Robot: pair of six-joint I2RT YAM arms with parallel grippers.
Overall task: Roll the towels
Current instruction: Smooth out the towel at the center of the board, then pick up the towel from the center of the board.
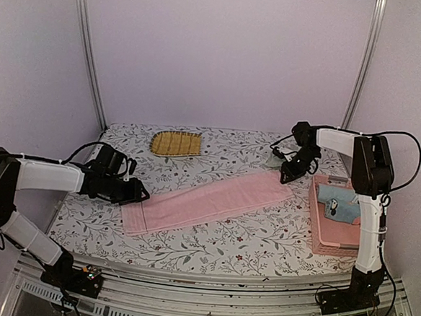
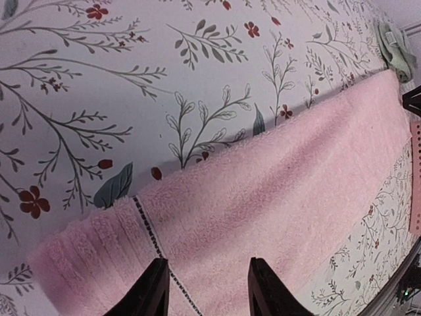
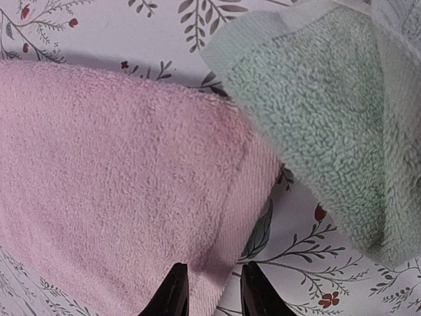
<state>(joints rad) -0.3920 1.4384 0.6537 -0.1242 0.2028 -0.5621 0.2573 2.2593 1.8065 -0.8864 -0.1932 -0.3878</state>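
Floral tablecloth (image 1: 248,242), left gripper (image 1: 141,194) jaws parted and empty over near end of pink towel (image 1: 208,197) lying flat, diagonal, light blue towel (image 1: 335,199) bunched in pink tray (image 1: 327,240), right gripper (image 1: 287,176) narrowly parted at far corner, sage green towel (image 3: 316,118) mostly hidden behind it, woven mat (image 1: 175,143), pale walls.

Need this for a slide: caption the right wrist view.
Right gripper, jaws parted, above a corner of the pink towel, sage green towel beside it on the floral tablecloth.

No legible text, labels or numbers in any view: pink towel (image 1: 208,197) plain but for a thin dark stripe, tablecloth (image 1: 248,240) print floral only.
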